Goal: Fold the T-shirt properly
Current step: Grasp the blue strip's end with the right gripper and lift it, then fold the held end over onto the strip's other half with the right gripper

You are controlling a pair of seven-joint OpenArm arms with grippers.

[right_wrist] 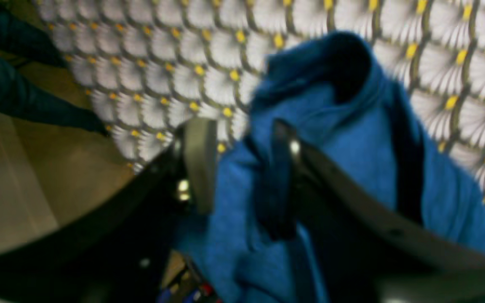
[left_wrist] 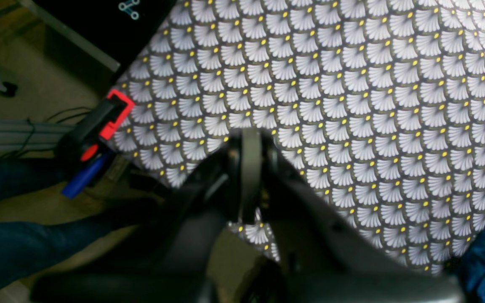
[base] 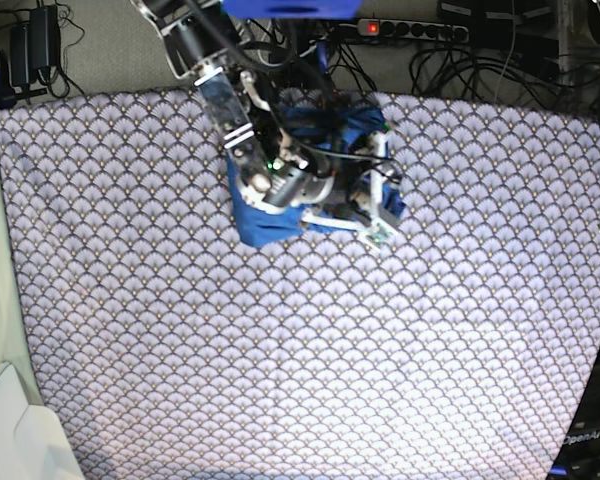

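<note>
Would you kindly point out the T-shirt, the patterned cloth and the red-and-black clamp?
T-shirt (right_wrist: 343,139): right wrist view, bunched blue fabric.
Patterned cloth (left_wrist: 352,105): left wrist view, bare scalloped surface.
Clamp (left_wrist: 114,113): left wrist view, red jaw on the cloth's edge.

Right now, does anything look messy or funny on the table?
Yes. The blue T-shirt is not flat. It sits bunched in a rumpled heap near the far edge of the scallop-patterned cloth, under the right gripper, whose open fingers straddle a fold. For a folding job, that looks untidy.

Bunched medium-blue knit T-shirt (base: 270,222) near far edge of grey-white scallop-patterned cloth (base: 310,340). Black-and-silver right arm (base: 242,120) directly above garment, covering most of it. Black power strip (base: 410,30) beyond cloth.
</note>
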